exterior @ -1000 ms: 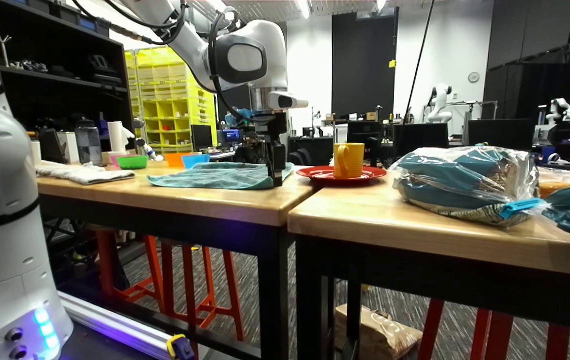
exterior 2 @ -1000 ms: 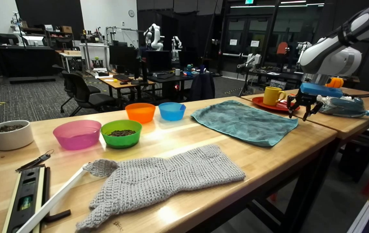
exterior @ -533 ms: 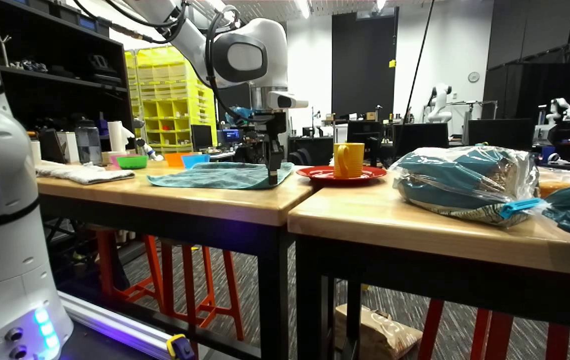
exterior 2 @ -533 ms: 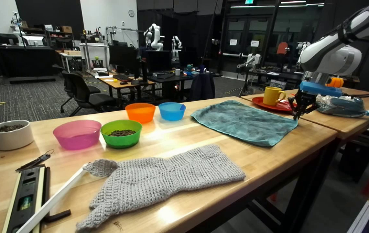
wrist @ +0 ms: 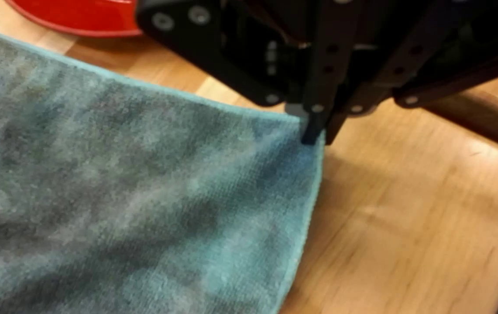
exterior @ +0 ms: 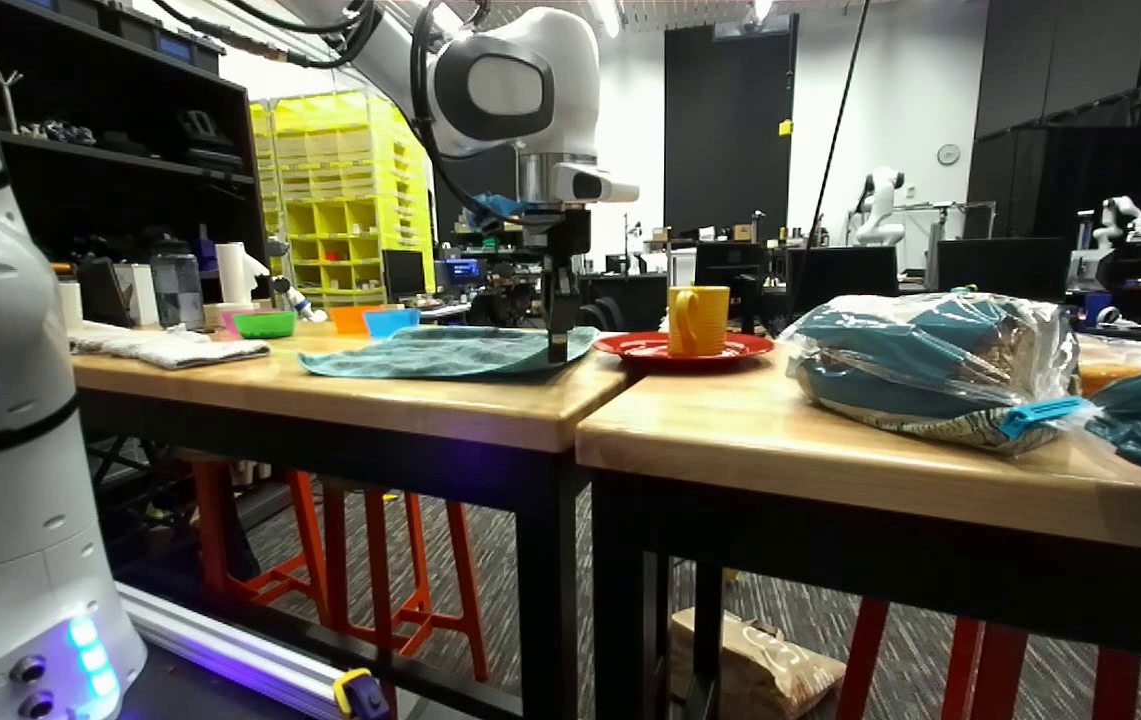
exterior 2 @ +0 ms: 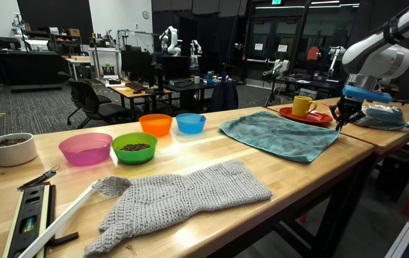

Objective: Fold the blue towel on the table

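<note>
Wrist view: the gripper (wrist: 320, 140) pinches one corner of the towel (wrist: 144, 187), and soft creases fan out from there. The towel spreads toward eight o'clock across the table (wrist: 406, 218); the plate (wrist: 83, 17) lies at ten o'clock from the pinch. In both exterior views the mug (exterior 2: 299, 107) stands upright on the plate. In an exterior view the blue bowl (exterior 2: 190, 126) and orange bowl (exterior 2: 155, 127) stand at the towel's nine o'clock, the grey knit (exterior 2: 190, 195) at its eight.

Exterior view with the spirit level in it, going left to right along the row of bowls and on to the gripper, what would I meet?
White bowl, pink bowl, green bowl, orange bowl, blue bowl, blue towel, gripper.
</note>
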{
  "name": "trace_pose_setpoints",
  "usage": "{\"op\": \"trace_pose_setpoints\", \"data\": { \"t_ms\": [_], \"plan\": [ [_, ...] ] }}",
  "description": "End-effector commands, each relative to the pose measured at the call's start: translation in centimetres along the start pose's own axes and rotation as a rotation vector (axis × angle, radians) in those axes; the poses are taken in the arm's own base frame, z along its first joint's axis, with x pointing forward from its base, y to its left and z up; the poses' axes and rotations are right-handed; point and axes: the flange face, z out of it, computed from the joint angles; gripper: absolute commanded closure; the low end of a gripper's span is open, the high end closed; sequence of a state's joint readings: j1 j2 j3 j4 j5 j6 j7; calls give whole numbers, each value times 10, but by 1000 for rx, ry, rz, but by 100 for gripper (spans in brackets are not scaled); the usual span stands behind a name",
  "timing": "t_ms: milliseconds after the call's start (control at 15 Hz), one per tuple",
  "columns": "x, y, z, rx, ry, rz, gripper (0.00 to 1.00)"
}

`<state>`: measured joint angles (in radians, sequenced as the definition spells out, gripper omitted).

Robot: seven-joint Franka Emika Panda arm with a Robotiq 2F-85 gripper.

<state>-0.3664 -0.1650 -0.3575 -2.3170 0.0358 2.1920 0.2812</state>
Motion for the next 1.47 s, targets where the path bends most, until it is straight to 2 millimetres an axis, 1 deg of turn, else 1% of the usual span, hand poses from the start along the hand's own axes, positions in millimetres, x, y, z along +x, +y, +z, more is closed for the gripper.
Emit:
{"op": "trace_pose_setpoints", "data": {
  "t_ms": [0,133,200,267,333,400,533,600,733,867,1067,1267,1400],
  "plan": [
    [12,41,-29,22,1,49,100],
    [21,55,-43,30,9,71,100],
    [23,57,-52,36,14,67,100],
    [21,55,-57,50,8,61,100],
    [17,47,-60,61,3,51,100],
    [10,35,-64,75,2,29,100],
    [-7,4,-72,96,-3,-23,100],
    [-17,-12,-76,102,-1,-52,100],
    [-43,-48,-82,111,8,-134,100],
    [-74,-85,-85,122,20,-217,100],
    [-122,-136,-88,141,28,-316,100],
    [-168,-181,-86,166,48,-409,100],
    [-196,-207,-86,191,52,-470,100]
  ]
}}
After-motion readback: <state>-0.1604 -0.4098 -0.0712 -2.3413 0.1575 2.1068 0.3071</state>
